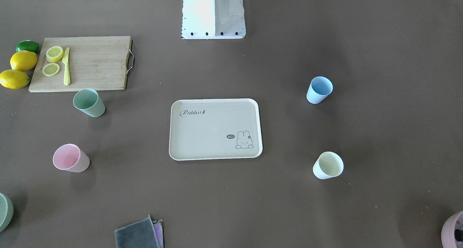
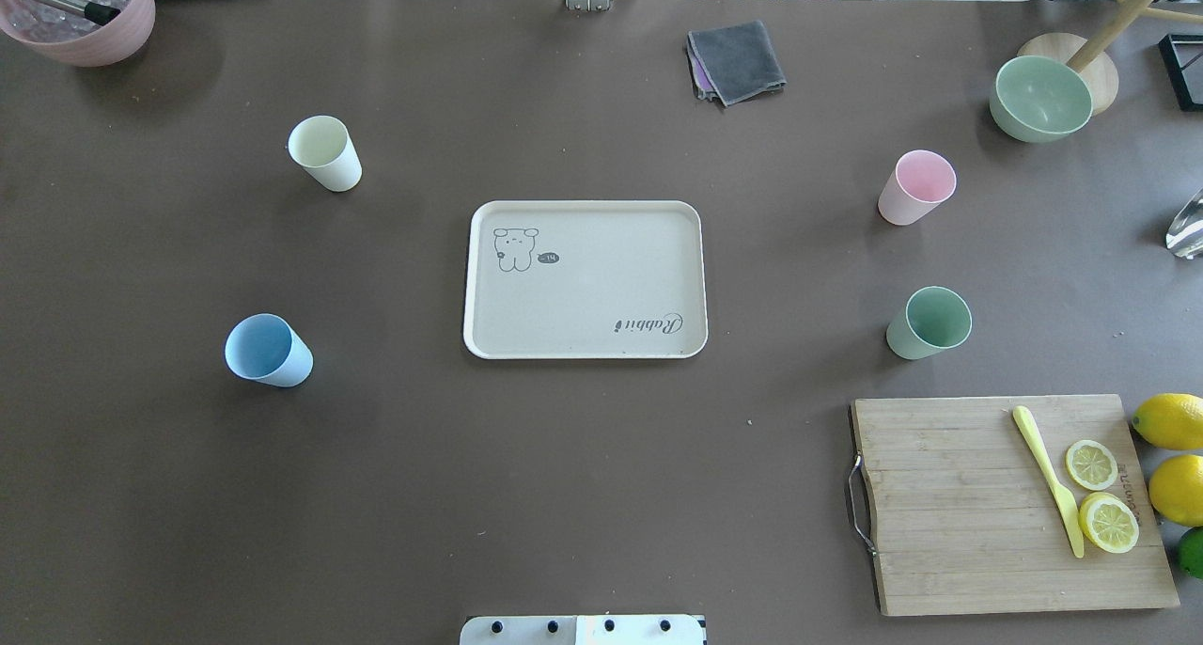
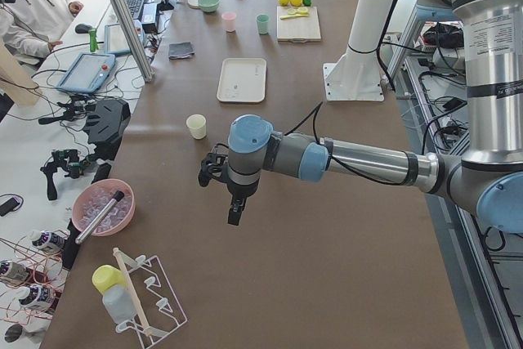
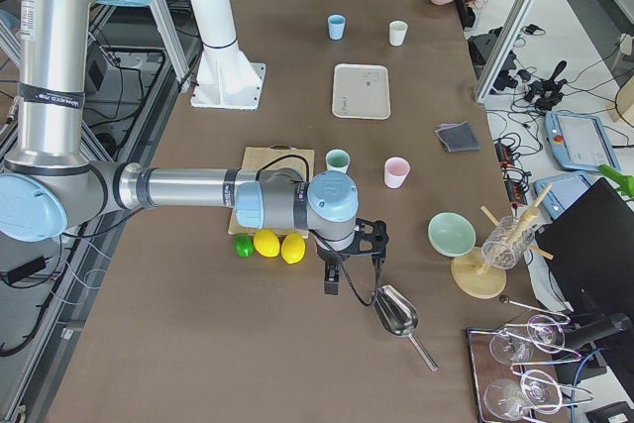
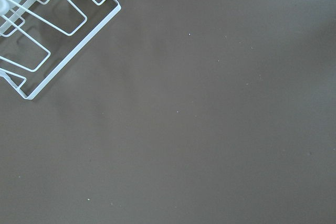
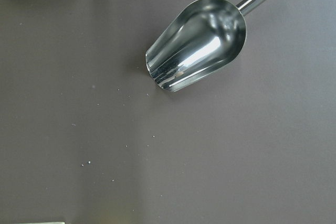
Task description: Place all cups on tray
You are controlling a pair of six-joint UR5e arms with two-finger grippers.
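Observation:
The cream tray [image 1: 209,132] lies mid-table with nothing on it; it also shows in the overhead view [image 2: 583,278]. Four cups stand upright on the table around it, all apart from it. The green cup [image 2: 929,322] and the pink cup [image 2: 915,187] stand on my right side. The blue cup [image 2: 268,350] and the pale yellow cup [image 2: 324,153] stand on my left side. My left gripper [image 3: 234,212] hangs over bare table at the left end. My right gripper [image 4: 333,280] hangs at the right end near the lemons. Both are open.
A wooden cutting board [image 2: 977,504] with lemon slices and a yellow knife lies near right, lemons [image 2: 1170,421] and a lime beside it. A sage bowl [image 2: 1040,98], a grey cloth [image 2: 736,60] and a mauve pot [image 2: 80,15] stand far. A metal scoop [image 6: 199,43] lies below my right wrist, a wire rack [image 5: 42,30] below my left.

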